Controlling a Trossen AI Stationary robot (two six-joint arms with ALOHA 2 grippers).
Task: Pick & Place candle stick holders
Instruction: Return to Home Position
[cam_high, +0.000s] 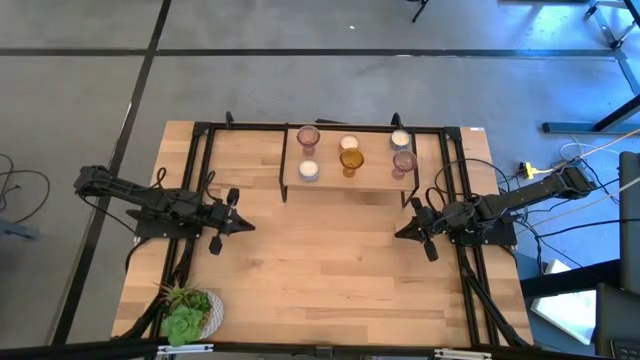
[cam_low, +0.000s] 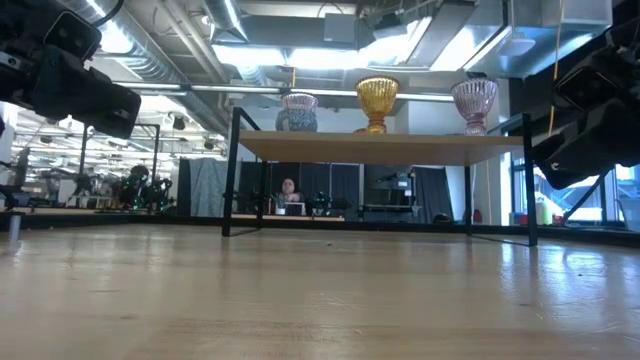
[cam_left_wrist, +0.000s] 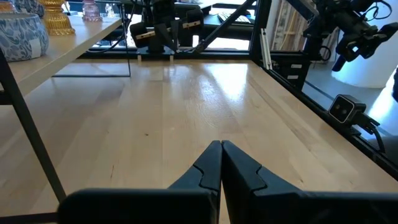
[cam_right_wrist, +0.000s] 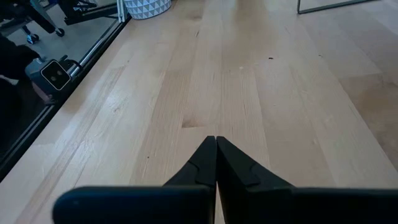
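Note:
Several small glass candle stick holders stand on a raised wooden shelf (cam_high: 380, 186) at the table's far middle: pinkish ones (cam_high: 308, 136) (cam_high: 404, 160), whitish ones (cam_high: 349, 143) (cam_high: 308, 170) (cam_high: 400, 138) and an amber one (cam_high: 351, 160). The low view shows the amber holder (cam_low: 377, 103) between a bluish-white one (cam_low: 297, 112) and a pinkish one (cam_low: 474, 104). My left gripper (cam_high: 250, 224) (cam_left_wrist: 221, 144) is shut at the table's left, above the bare wood. My right gripper (cam_high: 398, 234) (cam_right_wrist: 215, 139) is shut at the table's right, also holding nothing.
A leafy green plant in a white pot (cam_high: 188, 312) stands at the near left corner. A black frame (cam_high: 215, 128) runs around the table's edges. The shelf stands on thin black legs (cam_low: 232, 170). Bare tabletop (cam_high: 320, 260) lies between the two grippers.

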